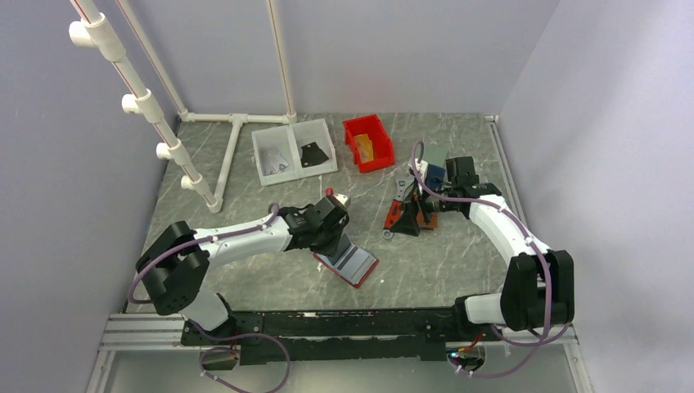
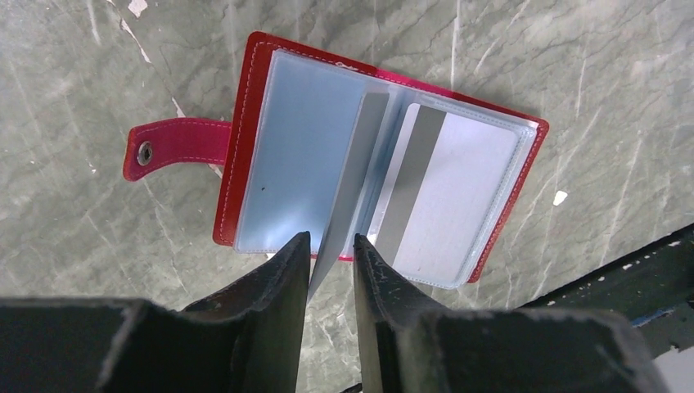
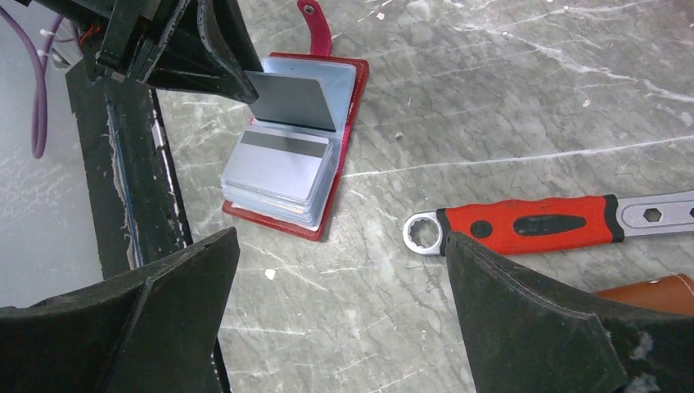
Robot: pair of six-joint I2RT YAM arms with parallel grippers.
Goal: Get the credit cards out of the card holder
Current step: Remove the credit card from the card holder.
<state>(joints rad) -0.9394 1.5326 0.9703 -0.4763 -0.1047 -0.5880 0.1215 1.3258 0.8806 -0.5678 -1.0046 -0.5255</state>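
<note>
The left gripper point(image 2: 331, 241) hangs over the open holder point(image 2: 245, 147), its jaws a narrow gap apart. A grey card point(image 2: 352, 180) stands on edge between them, close against the left-hand finger point(image 2: 286, 270), with a sliver of daylight on the other side. The right wrist view shows that card point(image 3: 295, 100) tilted up out of the holder, its upper corner at the gripper tip. The right gripper point(image 3: 340, 237) is spread wide with nothing between its jaws, and hangs over a cluster of tools right of centre in the top view.

The grey marbled worktop point(image 1: 245, 176) carries everything. At its far side, in the upper middle of the top view, sit a white two-part tray point(image 1: 293, 151) and, just right of it, a red bin point(image 1: 367, 142).

The holder point(image 1: 356, 264) lies flat and open at centre frame in the top view, near the front rail. Its pale blue pockets face up and its strap point(image 2: 176, 143) sticks out to one side. A second card point(image 3: 278, 168) with a dark stripe lies flat in the pocket half nearer the rail.

A red-handled wrench point(image 3: 524, 225) lies on the worktop right of the holder in the right wrist view, apart from it.
</note>
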